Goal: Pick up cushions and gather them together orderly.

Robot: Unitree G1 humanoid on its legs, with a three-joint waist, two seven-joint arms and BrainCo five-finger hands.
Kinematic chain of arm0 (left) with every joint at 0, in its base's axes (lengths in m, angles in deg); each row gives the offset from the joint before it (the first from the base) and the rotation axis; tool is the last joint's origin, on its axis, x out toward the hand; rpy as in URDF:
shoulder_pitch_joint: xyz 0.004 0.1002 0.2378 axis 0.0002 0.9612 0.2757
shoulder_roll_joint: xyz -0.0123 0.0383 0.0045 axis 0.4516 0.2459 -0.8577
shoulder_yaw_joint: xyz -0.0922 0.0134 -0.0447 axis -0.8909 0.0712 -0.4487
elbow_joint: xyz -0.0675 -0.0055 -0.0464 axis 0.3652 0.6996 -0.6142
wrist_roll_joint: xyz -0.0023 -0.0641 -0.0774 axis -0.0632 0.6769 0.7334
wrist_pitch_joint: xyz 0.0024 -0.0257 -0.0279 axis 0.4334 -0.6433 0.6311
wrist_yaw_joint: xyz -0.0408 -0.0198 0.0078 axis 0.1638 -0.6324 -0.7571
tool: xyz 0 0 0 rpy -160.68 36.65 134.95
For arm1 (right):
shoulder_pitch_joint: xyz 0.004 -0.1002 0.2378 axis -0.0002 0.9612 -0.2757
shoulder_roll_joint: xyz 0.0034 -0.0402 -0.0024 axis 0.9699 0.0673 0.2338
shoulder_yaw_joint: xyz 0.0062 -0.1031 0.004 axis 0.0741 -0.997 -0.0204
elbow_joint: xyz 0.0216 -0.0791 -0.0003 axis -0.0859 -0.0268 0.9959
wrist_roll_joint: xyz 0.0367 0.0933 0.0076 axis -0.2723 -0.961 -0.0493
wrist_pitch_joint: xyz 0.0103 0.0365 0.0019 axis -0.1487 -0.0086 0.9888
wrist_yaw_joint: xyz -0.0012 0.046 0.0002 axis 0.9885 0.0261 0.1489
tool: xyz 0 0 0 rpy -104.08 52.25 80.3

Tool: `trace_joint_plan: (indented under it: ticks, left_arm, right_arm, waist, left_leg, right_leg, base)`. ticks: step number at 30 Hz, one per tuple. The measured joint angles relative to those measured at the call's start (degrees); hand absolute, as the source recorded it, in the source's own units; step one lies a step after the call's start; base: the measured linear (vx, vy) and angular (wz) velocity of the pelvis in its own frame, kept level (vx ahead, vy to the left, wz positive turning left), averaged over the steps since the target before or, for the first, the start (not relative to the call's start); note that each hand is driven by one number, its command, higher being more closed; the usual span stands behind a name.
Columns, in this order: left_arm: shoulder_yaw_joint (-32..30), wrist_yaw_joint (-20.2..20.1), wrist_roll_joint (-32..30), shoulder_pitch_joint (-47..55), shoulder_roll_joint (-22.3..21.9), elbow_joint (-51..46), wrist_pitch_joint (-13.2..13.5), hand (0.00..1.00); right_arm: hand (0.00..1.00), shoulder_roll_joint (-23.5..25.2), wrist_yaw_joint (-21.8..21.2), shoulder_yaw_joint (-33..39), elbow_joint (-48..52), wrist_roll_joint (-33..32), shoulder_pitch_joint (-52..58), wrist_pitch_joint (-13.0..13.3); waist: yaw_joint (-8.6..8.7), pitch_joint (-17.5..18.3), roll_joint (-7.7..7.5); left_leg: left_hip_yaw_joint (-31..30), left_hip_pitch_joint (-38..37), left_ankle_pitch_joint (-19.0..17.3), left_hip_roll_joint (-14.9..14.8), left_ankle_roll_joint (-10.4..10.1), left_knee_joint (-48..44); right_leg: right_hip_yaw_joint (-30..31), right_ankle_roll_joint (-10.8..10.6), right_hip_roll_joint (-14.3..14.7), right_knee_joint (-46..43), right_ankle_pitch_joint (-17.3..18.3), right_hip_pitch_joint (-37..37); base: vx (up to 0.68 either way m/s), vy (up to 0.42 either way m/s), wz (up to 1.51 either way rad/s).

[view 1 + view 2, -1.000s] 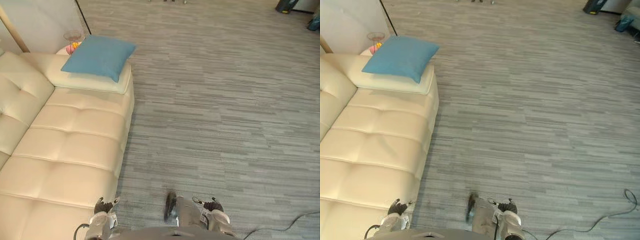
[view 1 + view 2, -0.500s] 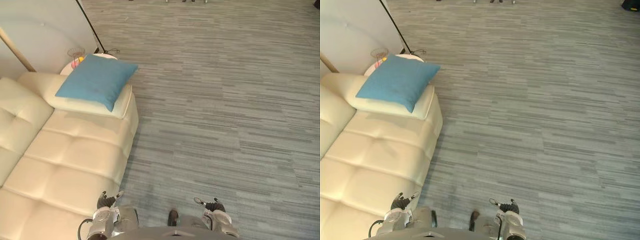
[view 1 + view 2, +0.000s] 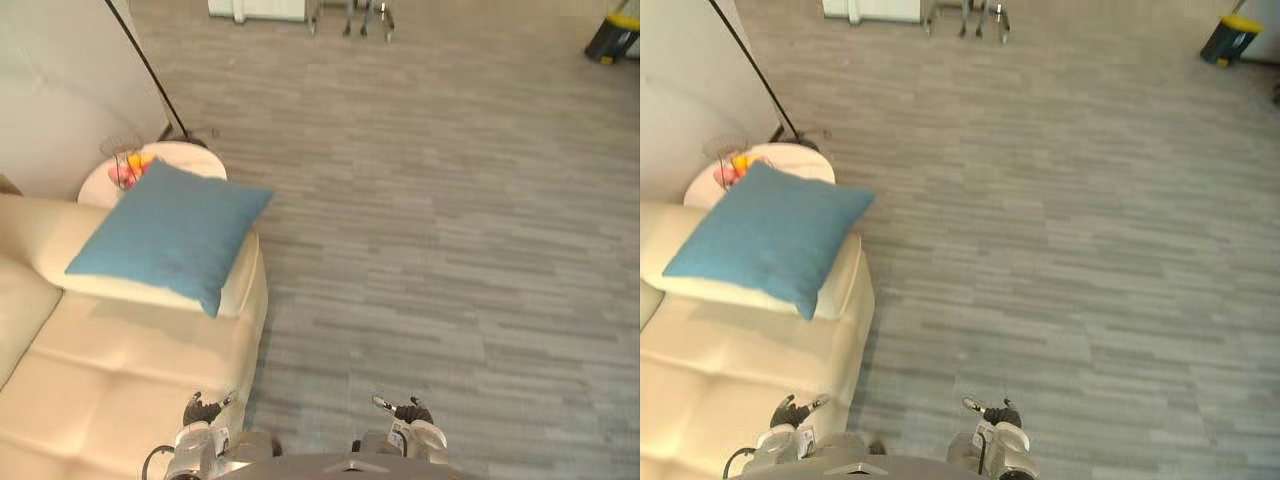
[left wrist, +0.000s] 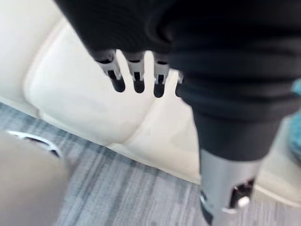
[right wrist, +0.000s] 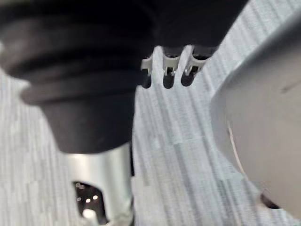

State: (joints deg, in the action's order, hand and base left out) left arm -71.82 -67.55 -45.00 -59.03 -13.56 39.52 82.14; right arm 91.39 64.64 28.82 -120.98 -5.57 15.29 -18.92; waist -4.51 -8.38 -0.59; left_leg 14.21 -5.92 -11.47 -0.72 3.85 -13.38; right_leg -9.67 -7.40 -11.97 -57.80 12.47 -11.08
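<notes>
A blue square cushion (image 3: 165,235) lies on the armrest at the end of a cream leather sofa (image 3: 110,385), one corner hanging over the armrest's floor side. My left hand (image 3: 200,411) hangs low beside the sofa's front edge, well short of the cushion. Its fingers (image 4: 136,75) are relaxed and hold nothing, with the sofa seat past them. Over the grey carpet, my right hand (image 3: 409,411) hangs low as well, its fingers (image 5: 168,70) straight and empty.
Behind the armrest stands a small round white side table (image 3: 185,158) with a wire basket of fruit (image 3: 126,165). A thin black lamp pole (image 3: 140,72) leans past it by the wall. Chair legs (image 3: 350,15) and a yellow-topped object (image 3: 610,35) stand far off. Grey carpet (image 3: 440,220) spreads to the right.
The whole picture has shifted, so the camera moved: the cushion and sofa end now sit lower and nearer in view. Both hands stay low and empty.
</notes>
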Motion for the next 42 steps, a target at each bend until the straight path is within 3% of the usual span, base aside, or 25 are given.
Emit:
trace_joint_plan:
  ticks: [2,4,5,6,7,8,10,13,14,16,17,19,21,22,23,24,25,29,31,33,35,36,38,39,42]
  left_arm:
    - [0.9,0.1,0.0,-0.2,0.2,0.7,0.0,0.0]
    - [1.0,0.0,0.0,-0.1,0.4,1.3,-0.1,0.0]
    - [1.0,0.1,0.0,-0.1,0.6,1.7,0.0,0.0]
    - [1.0,0.0,0.0,-0.1,0.8,2.0,0.0,0.0]
    - [0.9,0.0,0.0,-0.3,0.9,2.3,-0.1,0.0]
    - [0.4,0.0,-0.1,-0.2,0.1,2.6,0.0,0.0]
    - [-0.3,0.0,-0.1,-0.2,-1.1,2.8,0.0,0.0]
    - [-1.0,-0.1,-0.1,-0.1,-1.5,2.6,0.0,0.0]
    - [-2.2,-0.1,-0.1,-0.2,-1.6,1.8,0.2,0.0]
    - [-3.5,0.0,0.2,-0.1,-1.6,1.1,0.2,0.0]
    - [-3.5,0.0,0.3,0.0,-1.6,0.6,0.3,0.0]
    - [-2.3,0.0,0.3,0.0,-1.5,0.3,0.3,0.0]
    - [-1.3,0.0,0.4,0.0,-1.3,0.0,0.3,0.0]
    - [-1.0,0.0,0.4,0.0,-1.5,0.1,0.3,0.0]
    - [-0.6,0.0,0.4,-0.1,-1.6,0.5,0.3,0.0]
    - [-0.3,0.0,0.4,-0.1,-1.4,0.7,0.3,0.0]
    - [-0.2,0.0,0.4,-0.2,-0.3,0.9,0.3,0.0]
    - [-0.3,0.0,0.5,-0.5,0.2,1.1,0.3,0.0]
    - [-0.9,0.0,0.6,-0.2,0.1,2.0,0.3,0.0]
    - [-1.2,0.0,1.1,-0.1,-0.3,2.8,0.2,0.0]
    - [-0.4,-0.1,1.3,0.0,0.6,2.9,0.2,0.0]
    - [-0.4,0.0,1.6,-0.1,1.2,2.6,0.1,0.0]
    - [-1.0,0.0,1.8,-0.1,1.6,2.2,0.0,0.0]
    - [-1.5,0.1,2.2,-0.2,1.4,2.0,0.0,0.0]
    - [-2.4,0.1,2.2,-0.4,1.1,2.1,0.0,0.0]
  right_arm:
    - [0.0,-0.4,0.0,0.6,-1.2,0.0,-0.6,0.0]
    - [0.0,-1.1,0.0,0.7,-1.8,0.0,-1.5,0.0]
    - [0.0,-1.4,0.1,0.8,-1.9,0.0,-1.2,-0.1]
    - [0.0,-1.4,0.0,1.0,-2.0,0.0,-1.0,-0.1]
    - [0.0,-1.6,0.0,1.8,-2.3,0.0,-0.8,-0.1]
    - [0.0,-2.3,0.1,3.1,-2.8,0.0,-0.9,-0.1]
    - [0.0,-2.9,0.1,4.5,-2.9,0.0,-1.1,-0.1]
    - [0.0,-3.4,0.1,4.6,-3.8,0.0,-0.4,-0.1]
    - [0.0,-3.2,0.1,4.2,-3.6,-0.1,0.2,-0.1]
    - [0.0,-3.7,0.2,2.8,-3.2,-0.1,0.3,-0.1]
    - [0.0,-3.8,0.3,2.7,-3.1,-0.1,0.6,-0.1]
    - [0.0,-3.7,0.3,2.6,-3.3,-0.1,0.8,-0.1]
    - [0.0,-3.7,0.3,2.4,-3.5,-0.1,0.8,-0.1]
    - [0.0,-3.9,0.3,2.4,-3.5,-0.1,0.0,-0.1]
    - [0.0,-3.8,0.3,2.4,-3.7,-0.1,-0.2,-0.2]
    - [0.0,-3.7,0.3,2.4,-3.8,-0.1,-0.2,-0.2]
    - [0.0,-2.8,0.3,2.3,-3.8,-0.1,0.2,-0.4]
    - [0.0,-2.2,0.1,1.5,-4.5,0.0,-0.2,-1.0]
    - [0.0,-2.4,0.1,0.0,-5.1,0.1,-1.0,-1.0]
    - [0.0,-3.2,0.0,-0.1,-4.7,0.1,-1.1,-0.8]
    - [0.0,-3.5,0.0,-1.9,-3.7,0.9,-0.4,-0.5]
    - [0.0,-3.4,-0.1,-2.2,-3.4,1.3,0.4,-0.2]
    - [0.0,-3.1,-0.1,-2.2,-3.3,1.5,0.9,-0.1]
    - [0.0,-3.0,0.0,-2.0,-2.9,1.4,1.4,0.0]
    - [0.0,-3.0,-0.1,-1.9,-2.6,1.4,2.0,0.0]
  waist:
    - [0.45,0.0,-0.28]
    - [1.71,-0.1,-0.11]
    - [2.36,-0.2,-0.14]
    - [2.47,-0.2,-0.28]
    - [2.94,-0.2,-0.54]
    - [2.57,-0.2,1.37]
    - [2.6,-0.7,2.79]
    - [2.73,-0.4,2.95]
    - [2.77,-0.5,2.52]
    - [2.42,-1.1,2.34]
    - [1.73,-1.1,2.81]
    - [1.33,-1.1,2.7]
    - [1.3,-1.1,2.75]
    - [1.18,-0.7,3.37]
    - [1.17,0.0,3.54]
    - [1.25,0.3,3.39]
    - [0.94,0.3,1.26]
    - [-0.59,-0.1,0.44]
    - [-0.32,-0.2,0.85]
    - [-0.14,0.0,1.56]
    - [0.22,-0.2,0.47]
    - [0.43,-0.4,-0.04]
    - [0.45,-0.4,-1.05]
    - [0.48,-0.5,-1.07]
    - [1.34,-0.5,-0.95]
  left_leg:
    - [-0.9,-3.8,-0.5,-0.4,-0.8,4.2]
    - [-2.8,-4.3,-1.0,-1.1,-1.6,4.6]
    - [-4.9,-4.3,-2.0,-1.7,-3.2,4.7]
    - [-5.7,-4.5,-2.4,-1.7,-3.7,4.7]
    - [-7.4,-5.1,-3.3,-2.0,-5.0,4.7]
    - [-8.7,-5.7,-3.5,-4.1,-5.6,4.7]
    - [-9.8,-6.4,-3.1,-5.0,-6.2,4.8]
    - [-11.1,-5.5,-2.1,-6.2,-7.8,-0.2]
    - [-12.7,1.0,-1.5,-6.9,-8.8,-13.8]
    - [-12.2,8.5,1.1,-9.3,-10.6,-28.8]
    - [-10.1,11.3,0.6,-11.0,-9.9,-35.0]
    - [-5.1,13.4,-0.9,-11.8,-8.3,-34.5]
    - [-1.9,14.4,-1.0,-10.9,-7.8,-25.7]
    - [0.2,14.9,3.5,-10.1,-7.3,-13.9]
    - [1.8,14.2,3.7,-9.2,-6.8,-8.6]
    - [1.9,13.6,4.2,-8.2,-6.3,-6.1]
    - [2.4,12.3,6.6,-5.6,-5.3,-0.8]
    - [0.7,8.9,7.7,-2.5,-4.7,2.0]
    - [0.3,6.1,6.9,-1.6,-3.6,3.9]
    - [-1.0,3.4,5.0,-1.1,-2.6,5.8]
    - [-3.7,2.5,4.3,0.5,-2.3,5.1]
    - [-6.2,1.9,3.9,1.0,-1.9,4.4]
    - [-9.8,1.7,3.9,0.9,-1.9,4.2]
    - [-12.4,1.5,4.0,0.6,-1.7,4.5]
    - [-16.1,1.5,3.9,0.5,-1.9,4.5]
  right_leg:
    - [-4.1,1.9,0.0,12.0,1.4,-2.9]
    - [-3.3,2.5,1.9,25.0,-0.1,-3.1]
    - [-0.3,2.9,3.7,37.2,-4.9,-2.8]
    - [1.1,3.1,4.1,40.8,-7.3,-2.6]
    - [3.0,2.7,4.9,43.3,-14.5,-1.6]
    - [2.1,3.2,6.7,42.5,-13.2,-0.6]
    - [0.7,4.4,7.3,39.1,-9.6,-1.1]
    - [-1.0,5.4,7.6,36.7,-5.3,0.5]
    - [-2.3,5.8,7.3,37.0,-4.0,2.3]
    - [-4.1,6.5,7.7,38.4,-3.4,5.1]
    - [-4.9,7.1,8.1,39.4,-3.1,7.4]
    - [-6.1,7.1,7.7,42.1,-3.1,11.5]
    - [-6.9,6.5,7.1,43.9,-3.4,13.0]
    - [-7.2,5.6,7.3,45.2,-3.8,13.4]
    - [-7.8,4.7,7.2,45.9,-4.1,13.3]
    - [-8.2,4.2,7.0,46.7,-4.4,13.4]
    - [-9.3,3.3,5.7,49.1,-5.4,13.5]
    - [-9.9,2.8,3.9,51.7,-6.6,17.9]
    - [-9.8,2.1,2.4,45.2,-5.8,17.5]
    - [-8.8,0.3,-0.6,28.8,-4.7,12.1]
    - [-5.5,0.4,-3.9,15.2,-7.7,6.9]
    - [-2.6,0.7,-4.1,9.0,-10.1,4.5]
    - [0.2,0.6,-2.0,5.1,-6.2,1.8]
    - [1.0,1.2,0.1,7.4,-2.4,0.7]
    - [3.5,1.5,3.6,20.8,-0.3,1.1]
  base:
    - [0.34,-0.074,0.28]
    - [0.3,-0.162,0.5]
    - [0.25,-0.181,0.59]
    - [0.34,-0.273,0.74]
    - [0.44,-0.368,0.48]
    - [0.38,-0.317,0.38]
    - [0.23,-0.196,0.15]
    - [0.3,-0.27,0.34]
    - [0.19,-0.19,0.43]
    - [0.23,-0.162,0.35]
    - [0.28,-0.078,0.31]
    - [0.21,-0.034,0.24]
    - [0.19,0.036,0.15]
    - [0.19,0.081,0.22]
    - [0.23,0.104,0.31]
    - [0.22,0.095,0.48]
    - [0.2,0.087,0.43]
    - [0.11,0.08,0.36]
    - [0.02,0.13,0.18]
    - [-0.03,0.111,0.34]
    - [0.01,0.059,0.74]
    - [0.05,0.007,0.9]
    - [0.11,-0.069,1.02]
    - [0.12,-0.104,0.96]
    - [0.07,-0.13,0.78]
